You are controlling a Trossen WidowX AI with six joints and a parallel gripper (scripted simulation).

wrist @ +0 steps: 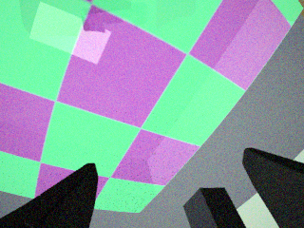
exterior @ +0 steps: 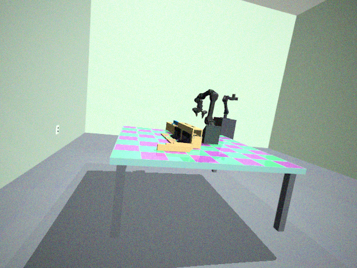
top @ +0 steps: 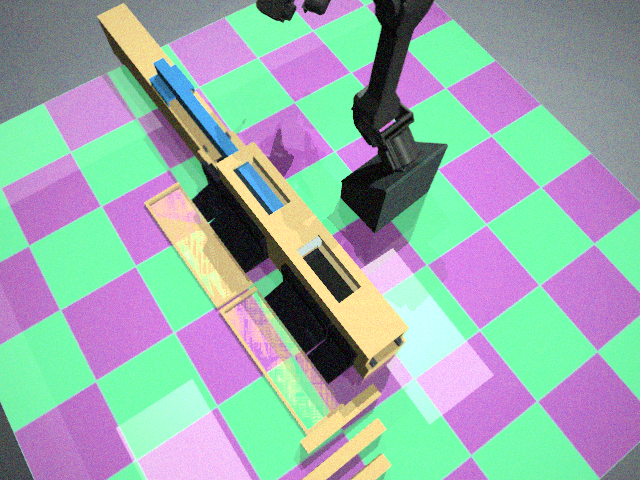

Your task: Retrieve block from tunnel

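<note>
No lettering or brand mark is legible on the yellow cage, blue handle or checkered surface; the jaws stand wide open.

A Checkered Table in a Pale Green Room

I see a tabletop checkered in mint green and violet, with bright patches of light and soft shadows across it. It stands on dark, square legs over a gray floor, where a broad, dark shadow spreads. Facing me in the exterior view is a pale mint back wall, between a gray-green left wall with a white outlet and a darker olive right wall.
</note>
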